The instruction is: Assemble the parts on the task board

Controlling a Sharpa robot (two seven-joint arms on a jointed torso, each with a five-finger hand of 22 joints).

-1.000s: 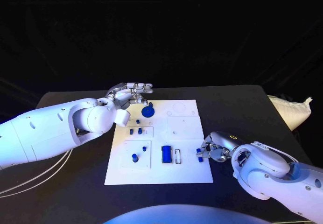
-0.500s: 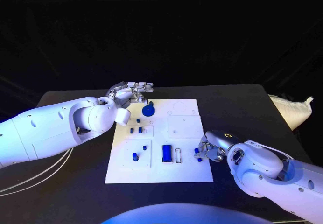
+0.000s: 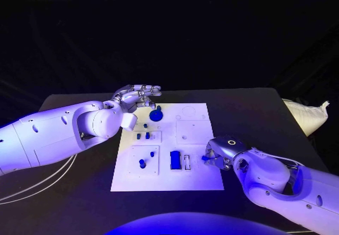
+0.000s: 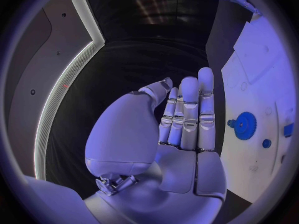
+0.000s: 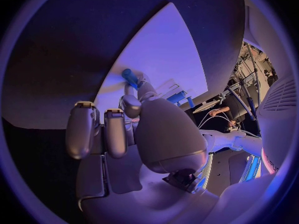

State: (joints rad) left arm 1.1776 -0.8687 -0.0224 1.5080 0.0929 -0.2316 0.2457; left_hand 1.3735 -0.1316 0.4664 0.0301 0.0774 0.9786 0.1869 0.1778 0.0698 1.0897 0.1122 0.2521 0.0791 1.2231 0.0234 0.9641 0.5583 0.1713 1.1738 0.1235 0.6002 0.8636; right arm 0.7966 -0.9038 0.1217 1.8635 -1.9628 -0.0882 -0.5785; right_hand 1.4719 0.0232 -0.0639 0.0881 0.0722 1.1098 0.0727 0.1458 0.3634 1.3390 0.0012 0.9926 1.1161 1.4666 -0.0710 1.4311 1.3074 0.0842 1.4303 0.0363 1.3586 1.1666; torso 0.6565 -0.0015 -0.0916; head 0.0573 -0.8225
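Observation:
The white task board [image 3: 194, 132] lies mid-table. On it are a blue gear [image 3: 156, 116], two small blue pegs [image 3: 142, 136], a blue block [image 3: 175, 160] and more blue pieces [image 3: 142, 164] at the near left. My right hand [image 3: 217, 155] hovers at the board's right edge and pinches a small blue peg [image 3: 205, 158]. The right wrist view shows that peg [image 5: 130, 78] at the fingertips above the board [image 5: 168, 50]. My left hand [image 3: 138, 96] hangs above the board's far left corner with fingers straight and apart, holding nothing. The gear [image 4: 244, 125] lies beside that hand [image 4: 184, 119].
A white bag [image 3: 305, 116] lies off the table's right edge. Pale cables [image 3: 35, 188] trail under my left arm at the near left. Bare black table [image 3: 254, 110] surrounds the board on the right and far sides.
My right hand has moved a little left and further onto the board's right edge, carrying the blue peg. The left hand has stayed where it was.

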